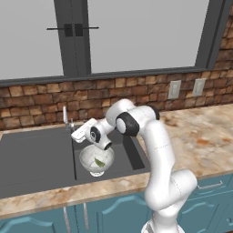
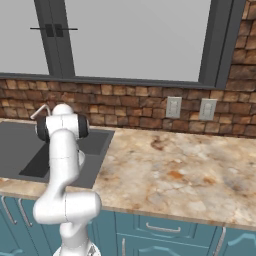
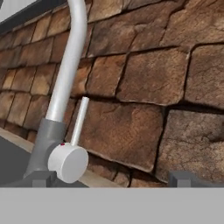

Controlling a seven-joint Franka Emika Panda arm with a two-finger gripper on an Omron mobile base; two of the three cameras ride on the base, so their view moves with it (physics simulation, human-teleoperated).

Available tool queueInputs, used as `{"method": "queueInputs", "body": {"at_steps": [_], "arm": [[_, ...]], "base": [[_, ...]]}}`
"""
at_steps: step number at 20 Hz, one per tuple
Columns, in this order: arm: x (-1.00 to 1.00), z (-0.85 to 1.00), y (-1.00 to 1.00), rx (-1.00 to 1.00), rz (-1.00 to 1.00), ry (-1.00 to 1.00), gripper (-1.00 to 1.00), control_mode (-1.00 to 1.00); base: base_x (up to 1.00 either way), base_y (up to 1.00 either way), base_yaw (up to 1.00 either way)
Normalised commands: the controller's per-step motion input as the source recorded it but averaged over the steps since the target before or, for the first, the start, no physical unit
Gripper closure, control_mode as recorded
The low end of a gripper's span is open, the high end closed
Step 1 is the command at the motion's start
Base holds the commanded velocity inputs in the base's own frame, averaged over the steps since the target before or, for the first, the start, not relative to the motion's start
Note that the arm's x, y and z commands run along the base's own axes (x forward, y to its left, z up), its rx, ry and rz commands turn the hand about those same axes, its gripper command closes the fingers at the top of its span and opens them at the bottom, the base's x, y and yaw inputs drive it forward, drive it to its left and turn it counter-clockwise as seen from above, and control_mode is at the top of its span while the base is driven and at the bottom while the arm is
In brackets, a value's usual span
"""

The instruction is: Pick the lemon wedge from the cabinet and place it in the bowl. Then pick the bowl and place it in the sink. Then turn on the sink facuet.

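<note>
The whitish speckled bowl [image 1: 96, 159] stands in the basin of the dark grey sink [image 1: 36, 157], and the yellow-green lemon wedge [image 1: 99, 162] lies inside it. The sink faucet [image 1: 65, 116] rises at the back rim, between the basin and the flat drainboard. My gripper [image 1: 74, 132] hovers above the bowl, turned toward the faucet, open and empty. In the hand view the faucet's spout [image 3: 70, 57], its thin upright lever [image 3: 80, 120] and its round base knob [image 3: 68, 162] are close ahead, left of centre. My gripper [image 3: 113, 179] has its fingertips [image 3: 41, 178] wide apart. The cabinet is in view.
A brick wall [image 1: 136, 91] with two outlets [image 2: 173, 107] runs behind the sink under a large window. Marble counter [image 2: 175, 165] stretches to the right of the sink [image 2: 20, 145]. Teal base cabinets [image 2: 160, 230] sit below the counter.
</note>
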Motion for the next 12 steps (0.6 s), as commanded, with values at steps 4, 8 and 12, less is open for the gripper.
{"method": "queueInputs", "body": {"at_steps": [4, 8, 12], "arm": [[0.17, 0.0, 0.36, 0.19, -0.01, 0.0, -1.0, -1.0], [0.26, 0.0, 0.09, 0.22, -0.06, 0.0, -1.0, -1.0], [0.04, 0.09, 0.38, 0.16, -0.01, 0.0, -1.0, -1.0]], "base": [[0.0, 0.0, 0.0], [0.0, 0.0, 0.0], [0.0, 0.0, 0.0]]}}
